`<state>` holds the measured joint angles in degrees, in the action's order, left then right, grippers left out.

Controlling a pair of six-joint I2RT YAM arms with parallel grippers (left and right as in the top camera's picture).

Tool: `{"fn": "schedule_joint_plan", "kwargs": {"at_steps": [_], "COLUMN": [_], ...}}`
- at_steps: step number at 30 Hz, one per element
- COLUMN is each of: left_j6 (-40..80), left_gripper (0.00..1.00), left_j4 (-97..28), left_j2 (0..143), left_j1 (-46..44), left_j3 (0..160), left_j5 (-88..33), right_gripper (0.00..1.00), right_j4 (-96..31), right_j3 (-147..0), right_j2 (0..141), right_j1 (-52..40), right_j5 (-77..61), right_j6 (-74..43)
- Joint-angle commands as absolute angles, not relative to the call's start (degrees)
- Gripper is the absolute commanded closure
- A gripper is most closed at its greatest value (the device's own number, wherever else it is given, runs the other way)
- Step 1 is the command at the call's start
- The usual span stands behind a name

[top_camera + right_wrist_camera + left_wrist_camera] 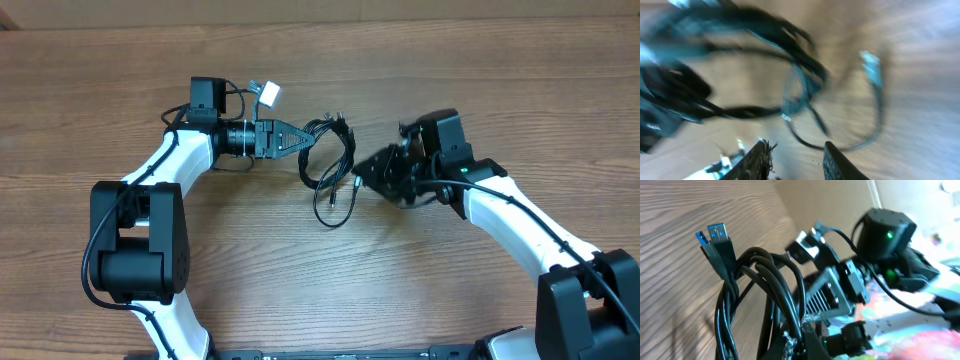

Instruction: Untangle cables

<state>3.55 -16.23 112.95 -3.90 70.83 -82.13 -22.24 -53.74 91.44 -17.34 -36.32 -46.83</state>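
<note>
Wooden table, overhead: cables bunched at centre, left gripper clamped on them at 9 o'clock, right gripper at 3 o'clock. Left wrist: loops interlaced, plugs at 10 o'clock. Right wrist: jaws parted, empty; untangling judged barely begun.

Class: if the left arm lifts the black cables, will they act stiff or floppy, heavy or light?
Probably floppy: the cables hang in loose loops from the left fingers. Likely light, being thin. The USB plugs may swing.
</note>
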Motion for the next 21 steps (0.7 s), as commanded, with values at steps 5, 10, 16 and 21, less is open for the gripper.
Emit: {"fn": "schedule_joint_plan", "kwargs": {"at_steps": [5, 10, 16, 21], "left_j6": [5.48, 6.83, 11.73, 12.97], "left_gripper": [0.96, 0.96, 0.96, 0.96], "left_j4": [-15.51, -12.73, -11.66, -11.27], "left_j2": [113.25, 113.23, 113.23, 113.23], "left_j1": [-4.05, -3.97, -3.68, -3.77], "left_j3": [70.61, 70.61, 70.61, 70.61], "left_j5": [-82.63, -90.56, -90.56, -90.61], "right_gripper": [0.45, 0.34, 0.36, 0.35], "right_j4": [-23.81, -16.4, -10.13, -7.73], "right_j3": [-54.28, -54.3, -54.3, -54.28], "right_j2": [90.76, 90.76, 90.76, 90.94], "right_j1": [-16.36, -16.27, -16.25, -16.27], "right_j5": [-19.59, -24.93, -27.7, -27.64], "right_j6": [-41.87, -37.43, -34.17, -33.93]}}
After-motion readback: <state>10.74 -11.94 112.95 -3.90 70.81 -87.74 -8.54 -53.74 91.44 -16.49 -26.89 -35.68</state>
